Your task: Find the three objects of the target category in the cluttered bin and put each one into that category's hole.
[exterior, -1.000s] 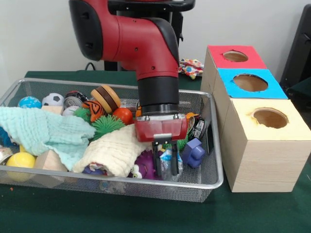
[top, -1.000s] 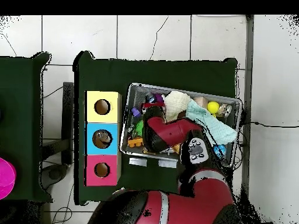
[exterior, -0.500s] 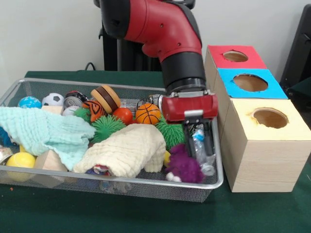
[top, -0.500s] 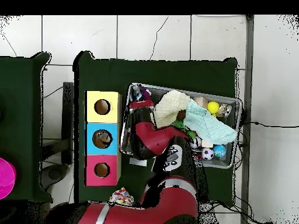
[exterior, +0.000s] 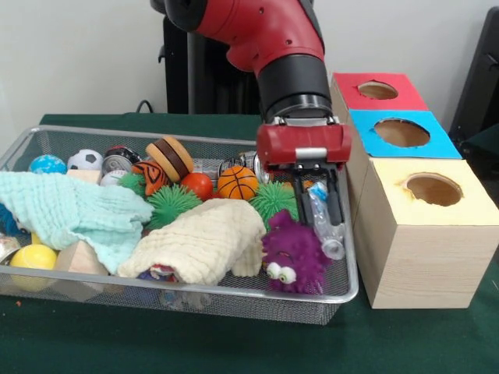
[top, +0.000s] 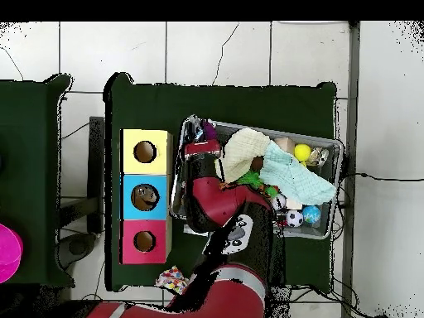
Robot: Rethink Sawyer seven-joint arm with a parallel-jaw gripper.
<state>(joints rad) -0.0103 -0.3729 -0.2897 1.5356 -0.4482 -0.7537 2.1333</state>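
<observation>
- Raised since a second ago: the gripper [exterior: 318, 204] has come up out of the clutter and shifted toward the boxes, and it now hangs above the bin's box-side end.
- Its fingers are clamped on a small clear plastic bottle [exterior: 323, 224], which hangs tilted between them, its lower end just over the wire mesh bin [exterior: 352, 274].
- A purple googly-eyed toy [exterior: 293, 259] now hangs exposed beside the bottle, lifted along with it (earlier it lay half buried under the gripper).
- Target: the blue-topped box's hole [exterior: 401, 132], between the red-topped and yellow-topped boxes, well apart from the bottle. In my judgement the carry is only begun.
- Risk: the bottle is thin-walled and held off-vertical; it could slip or swing out during the traverse.
- Risk: its low end could catch the bin rim or the box wall if the lift is too shallow.
- Overhead view: the gripper is in plain view, with the bottle at its fingers and the purple toy beside it.
</observation>
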